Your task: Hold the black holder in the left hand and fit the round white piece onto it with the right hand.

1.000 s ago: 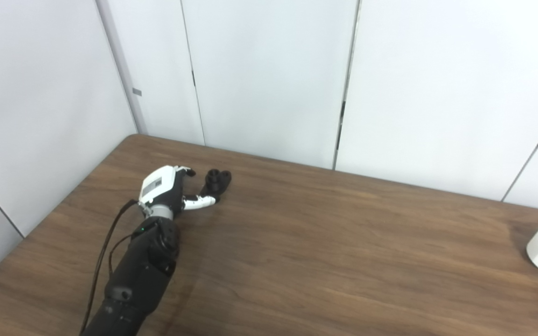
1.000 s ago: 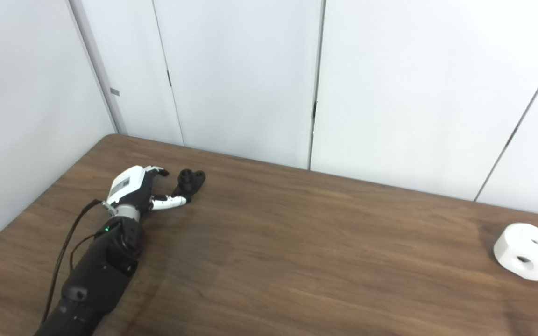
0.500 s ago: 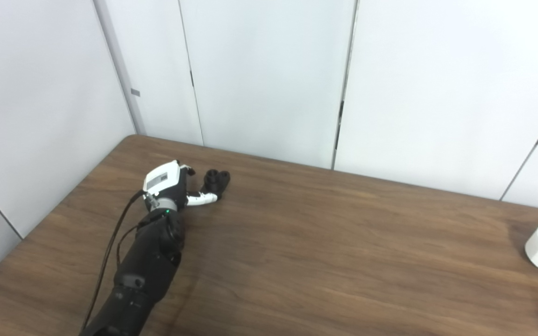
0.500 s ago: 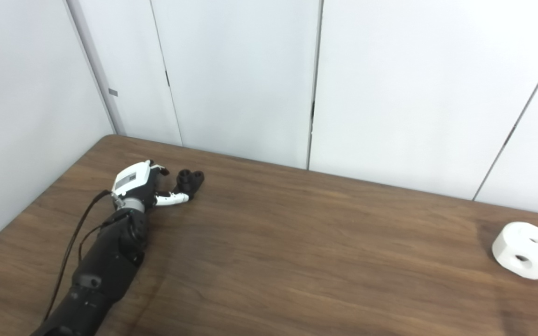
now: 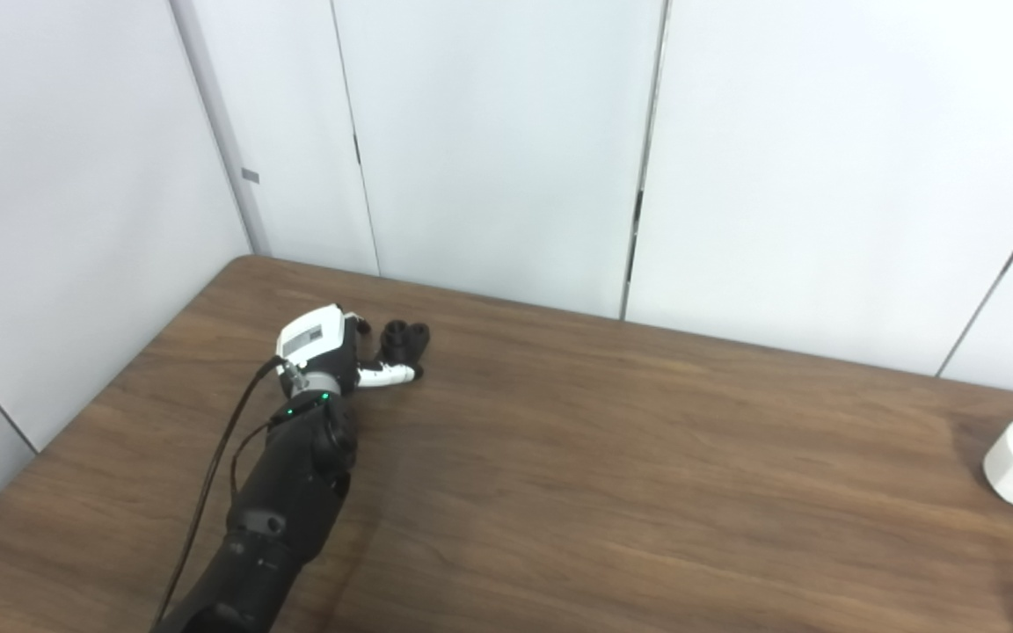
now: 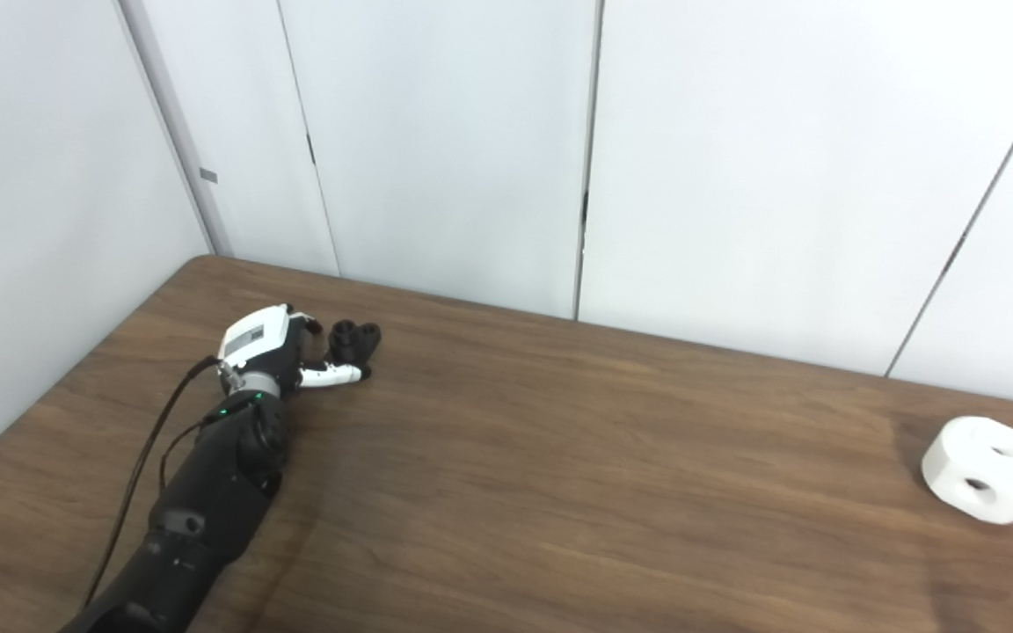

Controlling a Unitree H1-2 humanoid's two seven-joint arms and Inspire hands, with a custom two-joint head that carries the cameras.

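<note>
Reaching across the brown table toward its far left corner, the left hand sits right at the black holder, its white-backed palm on the near-left side of that holder. One pale finger lies stretched along the holder's near edge, and darker fingertips curl toward its far side; whether they truly grip it or merely touch it cannot be told from either eye view. The holder rests on the tabletop, two round sockets facing up. The round white piece lies well apart from the holder, far off by the table's right edge, with dark holes in its side.
</note>
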